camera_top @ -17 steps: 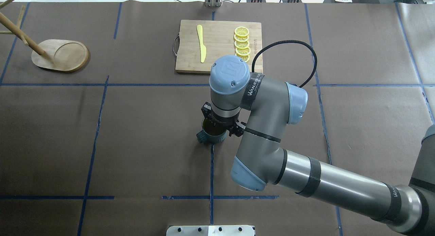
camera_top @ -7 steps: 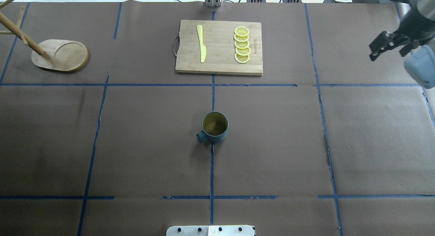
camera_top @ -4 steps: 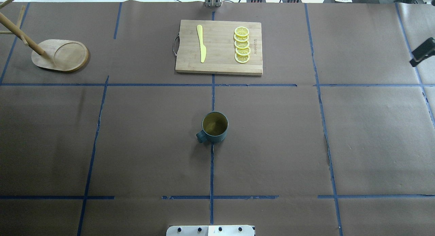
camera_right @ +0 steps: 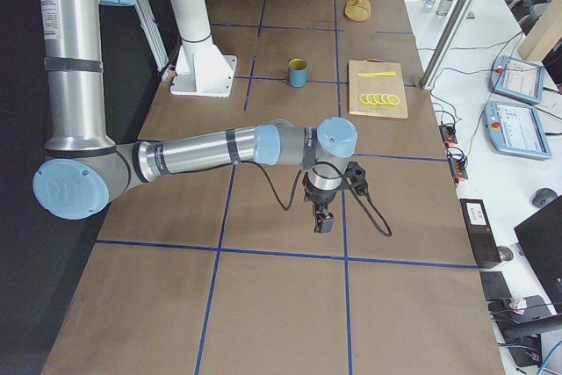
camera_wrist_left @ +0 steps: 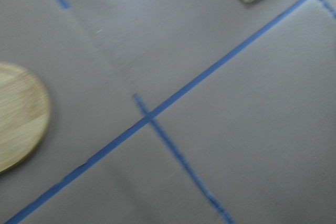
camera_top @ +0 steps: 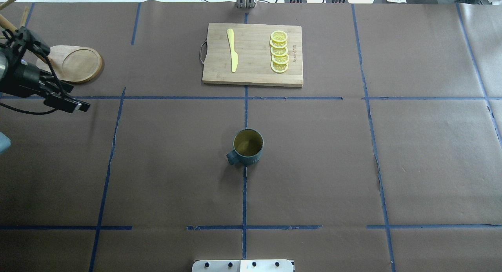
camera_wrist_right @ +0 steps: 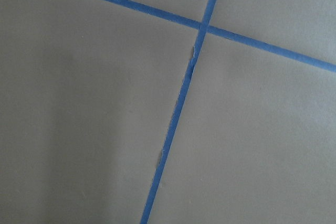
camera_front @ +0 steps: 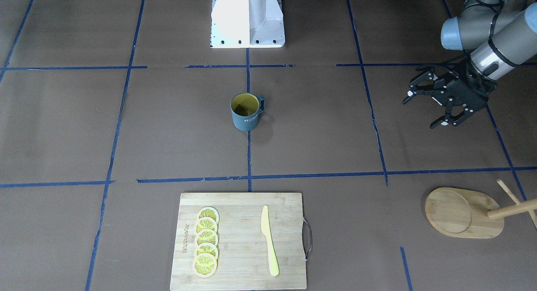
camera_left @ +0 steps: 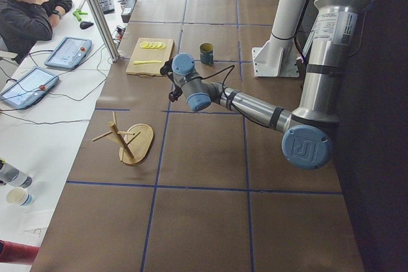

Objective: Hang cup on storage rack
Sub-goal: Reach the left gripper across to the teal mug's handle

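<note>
The cup (camera_top: 248,146) is dark teal with a yellow-olive inside. It stands upright near the table's middle, handle toward the robot's left, and nothing touches it. It also shows in the front-facing view (camera_front: 244,111). The storage rack (camera_top: 74,62) stands at the far left, with its oval base (camera_front: 461,212) flat on the table. My left gripper (camera_front: 419,114) is open and empty. It hovers just on the robot's side of the rack (camera_top: 66,80). My right gripper (camera_right: 323,217) shows only in the right side view, far from the cup. It is open.
A wooden cutting board (camera_top: 253,54) at the far middle carries a yellow knife (camera_top: 232,50) and several lemon slices (camera_top: 279,52). The robot's white base (camera_front: 247,18) is at the near edge. An operator (camera_left: 25,11) sits beyond the far side.
My right arm, which was over the cup, has drawn back to the right and left the overhead view. The cup has not moved. My left arm has come in near the rack.
</note>
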